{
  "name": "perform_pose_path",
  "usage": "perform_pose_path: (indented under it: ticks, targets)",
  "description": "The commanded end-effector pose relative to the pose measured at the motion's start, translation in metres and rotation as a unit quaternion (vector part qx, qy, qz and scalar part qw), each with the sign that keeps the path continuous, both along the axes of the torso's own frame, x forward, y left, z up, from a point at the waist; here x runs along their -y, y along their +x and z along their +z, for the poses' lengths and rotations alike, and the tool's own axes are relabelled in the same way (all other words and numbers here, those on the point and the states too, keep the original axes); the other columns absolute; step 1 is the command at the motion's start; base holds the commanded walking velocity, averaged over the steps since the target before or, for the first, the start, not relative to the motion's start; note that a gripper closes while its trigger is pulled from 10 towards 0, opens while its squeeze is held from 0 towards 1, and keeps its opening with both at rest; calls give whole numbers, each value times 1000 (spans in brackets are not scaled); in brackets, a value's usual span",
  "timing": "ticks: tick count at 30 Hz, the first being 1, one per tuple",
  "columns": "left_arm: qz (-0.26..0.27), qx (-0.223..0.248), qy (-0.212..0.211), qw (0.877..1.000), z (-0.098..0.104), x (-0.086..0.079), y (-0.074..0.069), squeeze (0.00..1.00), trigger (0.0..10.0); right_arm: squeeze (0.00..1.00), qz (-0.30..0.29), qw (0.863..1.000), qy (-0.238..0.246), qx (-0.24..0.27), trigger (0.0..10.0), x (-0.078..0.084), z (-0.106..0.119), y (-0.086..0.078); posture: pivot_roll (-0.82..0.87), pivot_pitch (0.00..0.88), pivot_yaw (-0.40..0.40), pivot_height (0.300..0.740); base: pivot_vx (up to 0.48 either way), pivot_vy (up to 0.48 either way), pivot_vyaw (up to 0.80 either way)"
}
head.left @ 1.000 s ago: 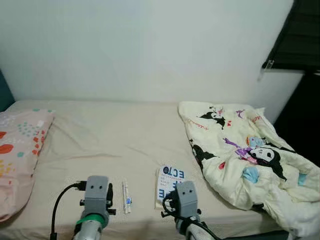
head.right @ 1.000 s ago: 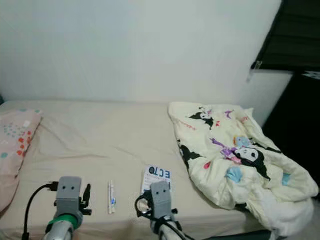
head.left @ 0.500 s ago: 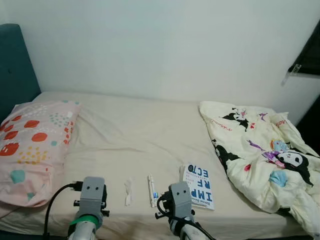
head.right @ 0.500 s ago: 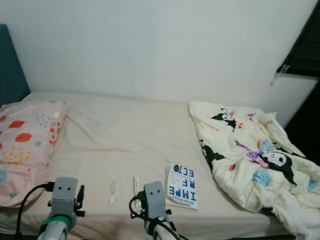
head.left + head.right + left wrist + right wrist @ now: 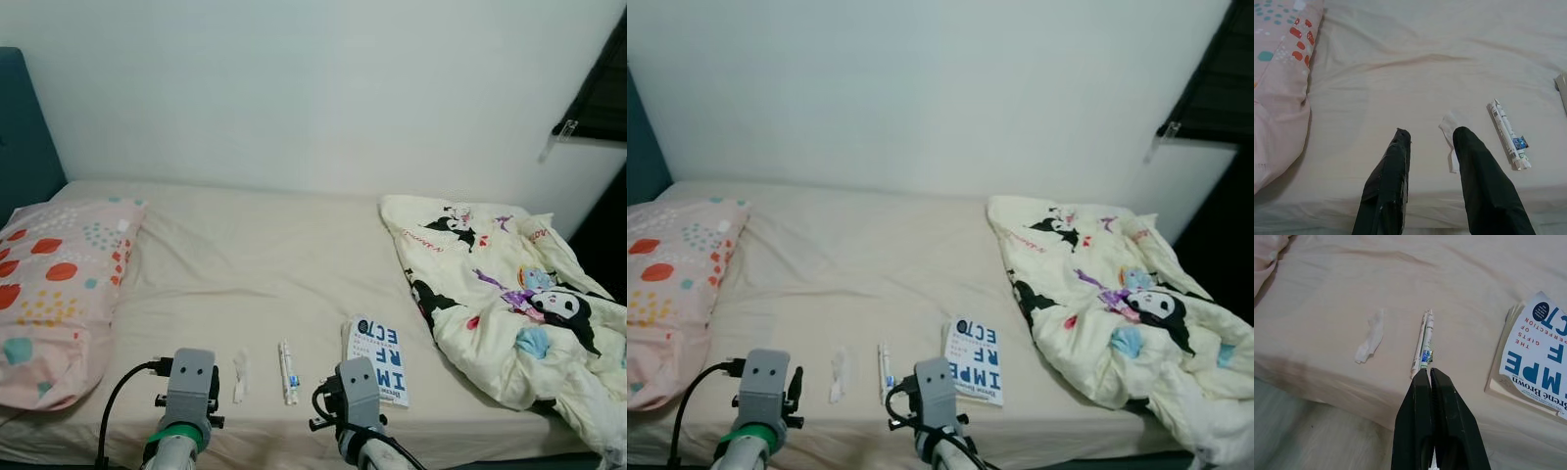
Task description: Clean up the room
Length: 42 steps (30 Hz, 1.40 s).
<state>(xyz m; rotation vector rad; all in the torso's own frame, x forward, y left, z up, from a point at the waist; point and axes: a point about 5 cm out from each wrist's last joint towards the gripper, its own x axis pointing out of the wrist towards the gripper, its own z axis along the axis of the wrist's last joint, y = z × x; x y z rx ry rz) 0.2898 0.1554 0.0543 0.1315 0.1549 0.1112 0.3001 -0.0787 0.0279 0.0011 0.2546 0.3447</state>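
Left gripper [image 5: 1430, 142] jaws open over tissue scrap [image 5: 1450, 128] at bed [image 5: 294, 264] front edge; right gripper [image 5: 1429, 374] jaws closed; limp scrap may slip off.

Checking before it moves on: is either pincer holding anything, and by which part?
Nothing is held. The left pincer is open above the bed; the right pincer is shut, empty.

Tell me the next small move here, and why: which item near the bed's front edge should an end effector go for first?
Probably ease the left end effector forward and down onto the crumpled tissue. Its fingers are open and the tissue lies at the right one's tip on the bed, partly hidden behind it. The right end effector is shut, pointing at the white tube, so it would need opening first. The book can wait.
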Motion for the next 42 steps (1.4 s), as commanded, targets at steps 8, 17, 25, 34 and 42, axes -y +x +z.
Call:
perform_pose_path:
  ticks: [8,17,25,34,42]
  targets:
    - [-1,-7,0,1000,-5,0,-5,0,10000,0,5,1000,-6,-28,10000,1,-11,-7,63,23,-22,740,0,0,0]
    - [-3,-2,-3,1000,-3,1,-6,0,10000,0,15,999,-15,-37,10000,1,-14,-9,63,23,-23,740,0,0,0]
    - [-6,-1,-8,1000,-4,2,-6,0,10000,0,18,999,-16,-39,10000,1,-15,-9,59,17,-25,740,0,0,0]
    - [-6,0,-9,1000,-3,3,-5,0,10000,0,23,999,-12,-38,10000,1,-14,-9,58,9,-28,740,0,0,0]
    - [1,-2,-3,1000,-4,1,-6,0,10000,0,28,999,1,-38,10000,-2,-13,-10,60,6,-30,740,0,0,0]
